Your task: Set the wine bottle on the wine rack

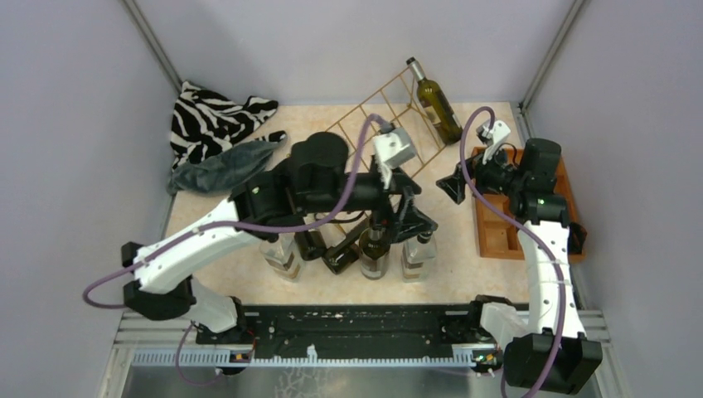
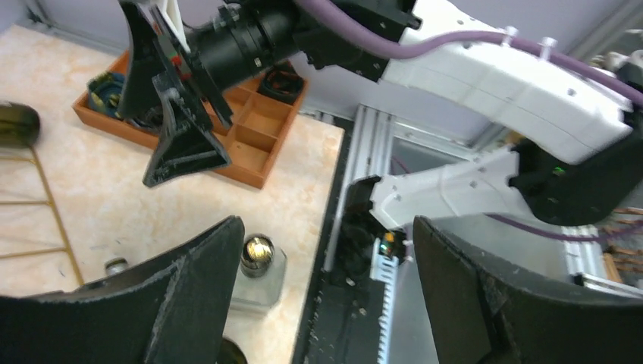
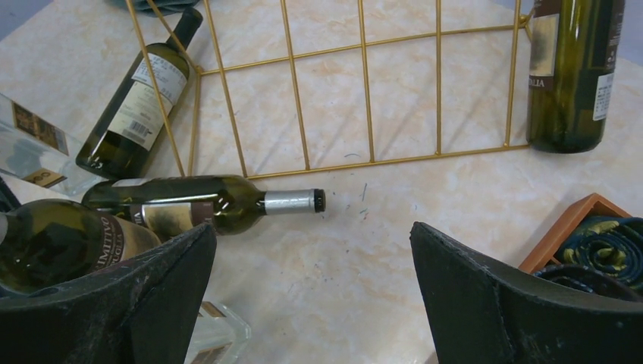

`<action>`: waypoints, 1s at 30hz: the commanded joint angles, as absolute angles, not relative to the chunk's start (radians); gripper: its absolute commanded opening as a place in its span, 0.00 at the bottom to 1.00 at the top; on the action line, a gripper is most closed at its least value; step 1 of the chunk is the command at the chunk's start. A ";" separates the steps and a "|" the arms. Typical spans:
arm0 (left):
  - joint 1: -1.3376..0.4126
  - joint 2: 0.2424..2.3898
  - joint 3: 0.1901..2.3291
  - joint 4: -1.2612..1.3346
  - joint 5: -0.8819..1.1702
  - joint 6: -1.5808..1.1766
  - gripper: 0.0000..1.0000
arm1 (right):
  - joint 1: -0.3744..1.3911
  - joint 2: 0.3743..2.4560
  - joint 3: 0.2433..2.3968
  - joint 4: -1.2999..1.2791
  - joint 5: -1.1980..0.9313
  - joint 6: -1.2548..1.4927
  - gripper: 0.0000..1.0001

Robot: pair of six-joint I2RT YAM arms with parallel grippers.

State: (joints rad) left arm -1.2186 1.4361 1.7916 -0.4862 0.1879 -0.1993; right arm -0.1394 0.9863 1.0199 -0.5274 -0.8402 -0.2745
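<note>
Left tool: your left gripper point(image 2: 326, 227) hangs released and empty, fingers spread wide over the crowd of bottles by the middle of the near edge.
Right tool: the right gripper point(image 3: 312, 235) is also spread open and empty, well above the table and looking from the right edge toward the rack.
Bottle to take: my read is the dark green glass bottle with the silver-capped neck point(image 3: 197, 206). It lies on its side just short of the rack's near wire.
Rack: the gold wire wine rack point(image 3: 438, 76) sits at the middle of the far edge. An olive-green labelled bottle point(image 1: 437, 106) leans on its right end. A pale-labelled green bottle point(image 3: 140, 98) lies at its left end, on or under the wires I can't tell.
Grip: go for the body behind the shoulder, not the slick neck. Put the jaws square across the width and close only once both pads flank glass.
Watch: round glass rolls, so come straight down with no sideways nudge.
Neighbours: the square clear glass bottle with the shiny stopper point(image 2: 258, 262) stands right below your left fingers. The orange wooden compartment tray point(image 1: 497, 239) runs along the right edge.
Placing: choose a free cell and lay the bottle in gently. I'd expect that thin frame to skid.
</note>
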 commanded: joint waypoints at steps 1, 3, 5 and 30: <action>-1.233 1.599 1.984 -0.747 0.089 -0.035 0.88 | -0.156 0.982 1.014 -0.471 -0.820 -0.263 0.98; -1.233 1.670 2.056 -0.823 0.065 -0.012 0.88 | -0.158 0.986 1.011 -0.469 -0.812 -0.264 0.99; -1.233 1.728 2.112 -0.884 0.043 -0.009 0.88 | -0.159 0.988 1.008 -0.467 -0.803 -0.262 0.99; -1.247 1.854 2.105 -0.947 0.083 -0.027 0.72 | -0.178 1.011 1.001 -0.445 -0.798 -0.247 0.99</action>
State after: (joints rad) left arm -1.2396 1.8496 2.1101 -0.9409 0.0689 -0.0254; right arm -0.1665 1.0111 0.9947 -0.4938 -0.7868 -0.2565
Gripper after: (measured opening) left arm 0.742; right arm 0.985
